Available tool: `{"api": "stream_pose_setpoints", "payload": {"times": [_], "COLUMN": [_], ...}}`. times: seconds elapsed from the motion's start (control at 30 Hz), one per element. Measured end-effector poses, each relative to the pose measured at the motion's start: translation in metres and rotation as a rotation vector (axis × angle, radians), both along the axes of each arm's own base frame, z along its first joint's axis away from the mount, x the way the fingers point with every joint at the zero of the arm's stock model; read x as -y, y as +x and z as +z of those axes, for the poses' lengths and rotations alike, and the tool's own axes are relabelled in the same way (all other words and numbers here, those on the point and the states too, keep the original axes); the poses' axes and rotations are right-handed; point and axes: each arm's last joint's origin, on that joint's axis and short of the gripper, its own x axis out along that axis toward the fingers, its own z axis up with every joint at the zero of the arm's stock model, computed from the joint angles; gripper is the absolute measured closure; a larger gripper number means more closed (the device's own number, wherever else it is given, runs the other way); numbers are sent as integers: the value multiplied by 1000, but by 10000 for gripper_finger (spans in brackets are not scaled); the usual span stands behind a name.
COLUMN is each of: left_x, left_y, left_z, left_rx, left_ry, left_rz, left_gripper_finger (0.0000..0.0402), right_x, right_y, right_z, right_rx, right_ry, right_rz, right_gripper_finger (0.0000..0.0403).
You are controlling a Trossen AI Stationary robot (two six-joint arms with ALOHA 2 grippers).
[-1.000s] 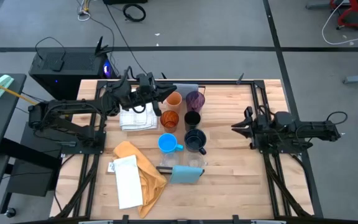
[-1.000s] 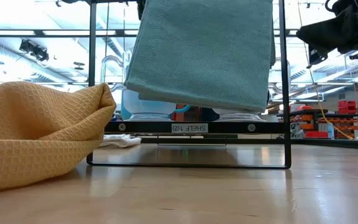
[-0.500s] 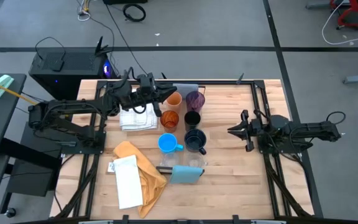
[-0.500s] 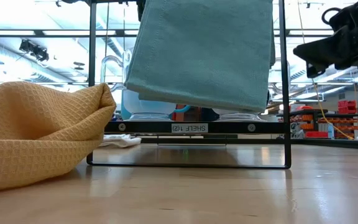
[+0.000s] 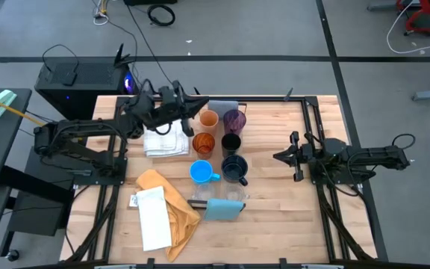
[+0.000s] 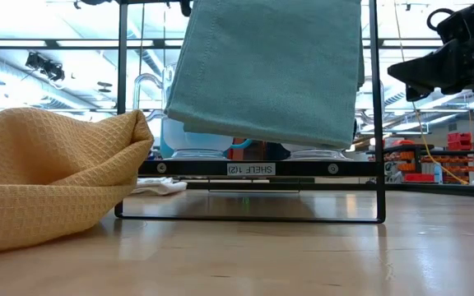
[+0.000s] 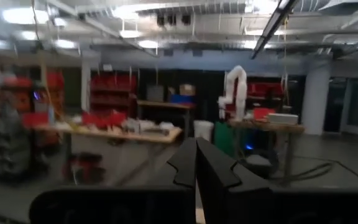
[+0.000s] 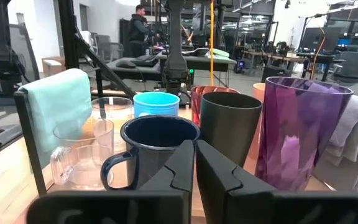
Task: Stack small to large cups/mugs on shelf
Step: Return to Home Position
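Observation:
The cups/mugs stand upright in two rows on the shelf [image 6: 196,168], between a teal cloth [image 5: 222,209] and a grey cloth [image 5: 226,106]. They are the orange cup [image 5: 209,119], purple cup [image 5: 234,119], amber cup [image 5: 204,142], black cup [image 5: 231,142], bright blue mug [image 5: 199,172], navy mug [image 5: 234,169], clear glass and clear mug. My left gripper [image 5: 202,107] is shut and hangs in the air above the orange cup, pointing toward the table's right. My right gripper [image 5: 276,157] is shut and level, right of the black cup and navy mug and apart from them.
A folded white cloth [image 5: 164,140] lies left of the cups. A yellow cloth [image 5: 166,202] with a white sheet [image 5: 153,217] lies near the front left. Bare wooden tabletop [image 5: 282,217] shows between the shelf and the right arm.
My right gripper has sunk a little toward the table, rolled slightly, and its fingers have drawn together. My left gripper has tipped and rolled a little above the orange cup while staying in place. The cups have not moved.

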Motion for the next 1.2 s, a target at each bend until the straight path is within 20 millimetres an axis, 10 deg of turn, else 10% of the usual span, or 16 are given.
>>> {"api": "stream_pose_setpoints", "payload": {"times": [0.3, 0.57, 0.73, 1.2], "left_x": [0, 78, 102, 70], "left_y": [-40, -92, -107, -162], "left_z": [30, 76, 35, -50], "left_rx": [36, 475, 667, 571], "left_ry": [173, 426, 491, 334], "left_rz": [45, -96, 7, -94], "left_gripper_finger": [384, 386, 395, 396], "right_x": [0, 0, 0, 0], "right_y": [0, 0, 0, 0], "right_z": [0, 0, 0, 0], "right_rx": [0, -1, -1, -1], "right_ry": [2, 2, 2, 3], "right_rz": [0, 0, 0, 0], "right_gripper_finger": [380, 380, 380, 380]}}
